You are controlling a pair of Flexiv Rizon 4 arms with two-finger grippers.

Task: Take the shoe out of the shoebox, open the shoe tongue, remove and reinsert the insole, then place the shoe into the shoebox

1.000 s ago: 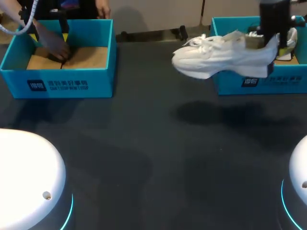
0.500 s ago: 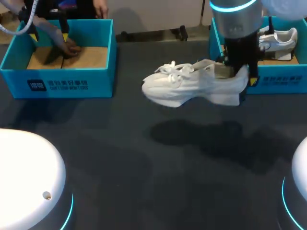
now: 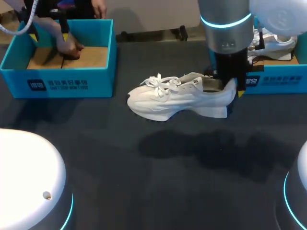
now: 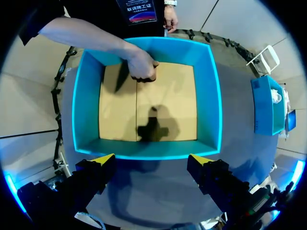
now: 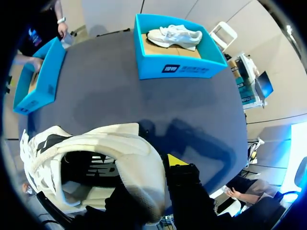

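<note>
A white lace-up shoe (image 3: 177,98) hangs above the middle of the dark table, toe pointing left, its shadow on the table below it. My right gripper (image 3: 231,87) is shut on its heel collar. In the right wrist view the heel (image 5: 139,167) fills the space at my right gripper (image 5: 156,175), with one finger inside the shoe and the other yellow fingertip (image 5: 175,160) outside. My left gripper (image 4: 151,160) stands open above the near wall of the left blue shoebox (image 4: 86,100), with nothing between its fingers.
The right blue shoebox (image 3: 276,81) at the back right holds a second white shoe (image 3: 276,40). A person's hand (image 3: 71,48) rests on the cardboard floor of the left shoebox (image 3: 62,84). My arm bases (image 3: 29,177) stand at the front corners.
My right arm has carried the shoe left, forward and down from beside the right shoebox to over the table's middle. The person's hand has shifted slightly inside the left box.
</note>
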